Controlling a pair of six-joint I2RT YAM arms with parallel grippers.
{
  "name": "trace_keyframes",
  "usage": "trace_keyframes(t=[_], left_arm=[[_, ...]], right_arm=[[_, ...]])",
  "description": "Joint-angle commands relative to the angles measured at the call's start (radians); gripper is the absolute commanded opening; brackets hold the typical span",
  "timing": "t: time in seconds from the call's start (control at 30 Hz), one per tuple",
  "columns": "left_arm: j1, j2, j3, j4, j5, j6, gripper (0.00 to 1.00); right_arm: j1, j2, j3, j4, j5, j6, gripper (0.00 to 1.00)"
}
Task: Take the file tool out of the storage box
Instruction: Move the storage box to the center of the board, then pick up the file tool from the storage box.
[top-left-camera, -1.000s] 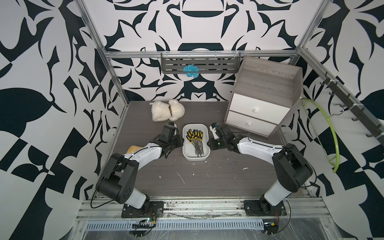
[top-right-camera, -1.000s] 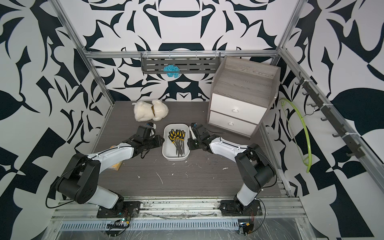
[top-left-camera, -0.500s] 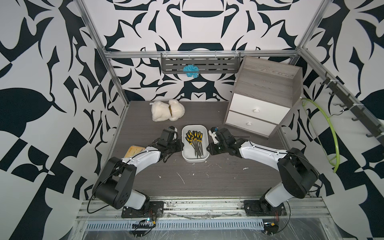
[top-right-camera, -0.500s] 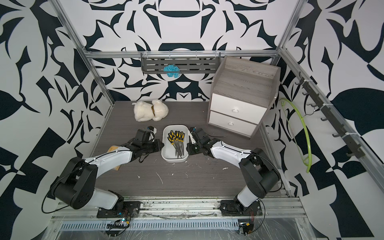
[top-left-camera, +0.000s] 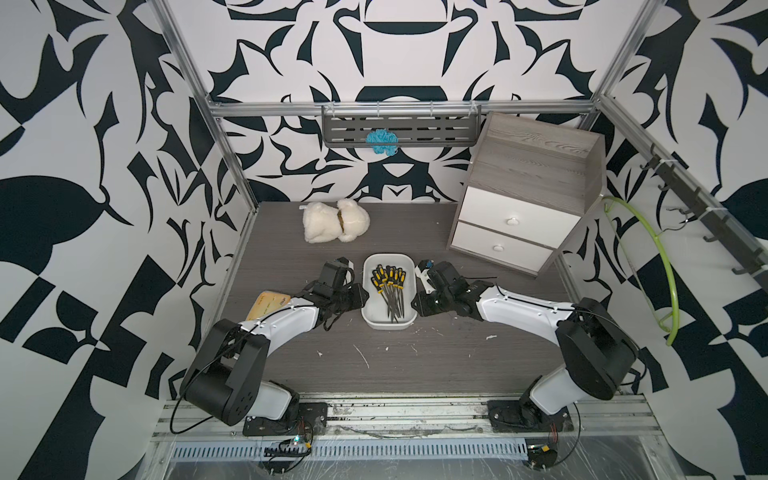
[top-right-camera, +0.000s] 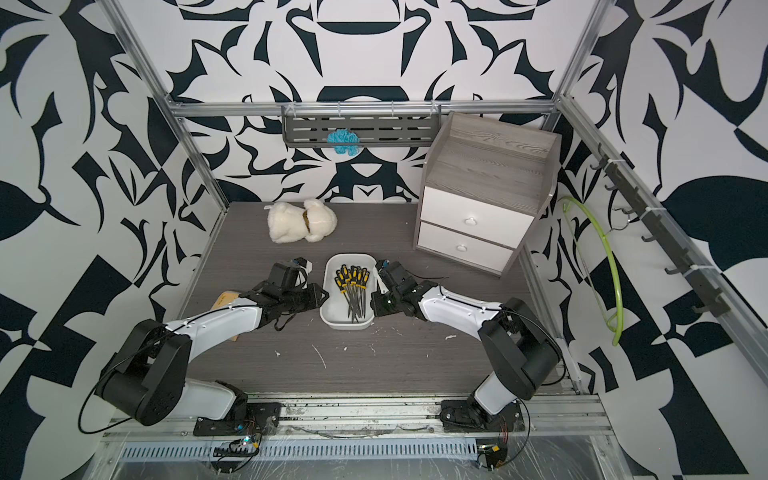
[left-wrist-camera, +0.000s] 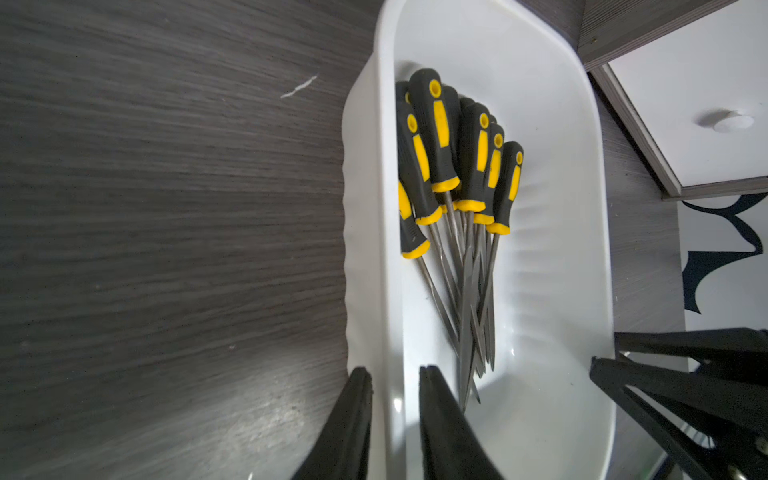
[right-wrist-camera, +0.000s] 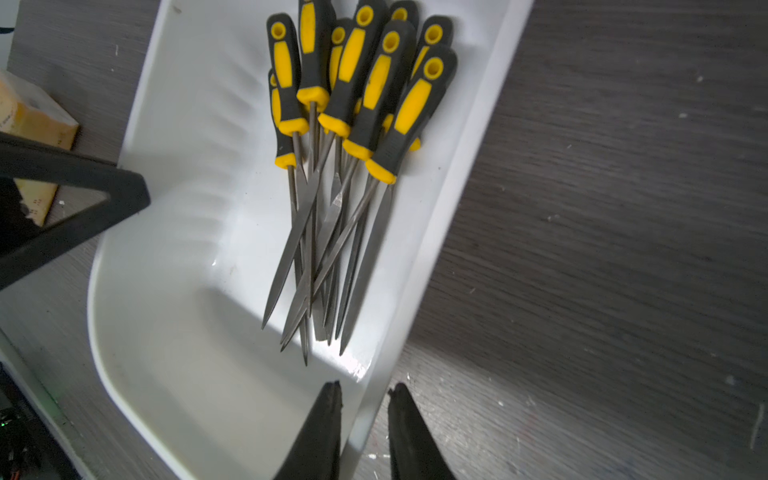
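Both arms reach in low from the near edge of the desk (top-left-camera: 415, 365). Left hand (left-wrist-camera: 395, 370): one finger inside the wall of the storage box (top-left-camera: 376, 318), one outside, pinching its left rim towards the near end. Right hand (right-wrist-camera: 363, 388): same on the right rim, pinching it. Box at mid-desk, long axis near to far. Files (top-left-camera: 390, 278) lie inside it, yellow-and-black handles bunched at the far end, blades crossing toward the near end. Yellowish packet (top-left-camera: 270, 301) left of the box, partly under the left arm. Further back: plush toy (top-left-camera: 332, 224); grey cabinet (top-left-camera: 536, 174) with two white drawers, far right. Back wall: slotted shelf (top-left-camera: 436, 131) carrying a blue tuft (top-left-camera: 381, 141)
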Motion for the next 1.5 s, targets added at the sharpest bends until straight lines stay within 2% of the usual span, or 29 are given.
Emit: trace_keyframes(t=[0.0,0.13,0.3,0.43,0.63,0.8,1.07,1.47], left_arm=[[-0.003,-0.017,-0.013,-0.002,0.014,-0.008,0.32],[-0.004,-0.035,-0.018,-0.007,0.010,-0.017,0.50],[-0.004,-0.141,-0.041,-0.029,-0.057,-0.022,0.59],[-0.004,-0.245,-0.068,-0.014,-0.064,-0.022,0.59],[-0.004,-0.232,-0.059,-0.002,-0.035,-0.017,0.59],[-0.004,-0.233,-0.082,0.065,0.017,-0.043,0.58],[-0.004,-0.200,-0.078,0.081,0.044,-0.054,0.58],[-0.004,-0.187,-0.075,0.082,0.051,-0.060,0.58]], right_arm=[[0.001,-0.003,0.031,-0.018,0.044,-0.016,0.28],[0.001,-0.045,0.034,-0.046,0.096,-0.028,0.36],[0.027,-0.099,0.111,-0.126,0.144,-0.056,0.38],[0.058,0.000,0.282,-0.224,0.119,-0.092,0.38],[0.086,0.211,0.458,-0.229,0.122,-0.112,0.37],[0.090,0.397,0.636,-0.295,0.127,-0.169,0.33],[0.091,0.520,0.748,-0.295,0.178,-0.201,0.31],[0.092,0.571,0.793,-0.282,0.266,-0.235,0.27]])
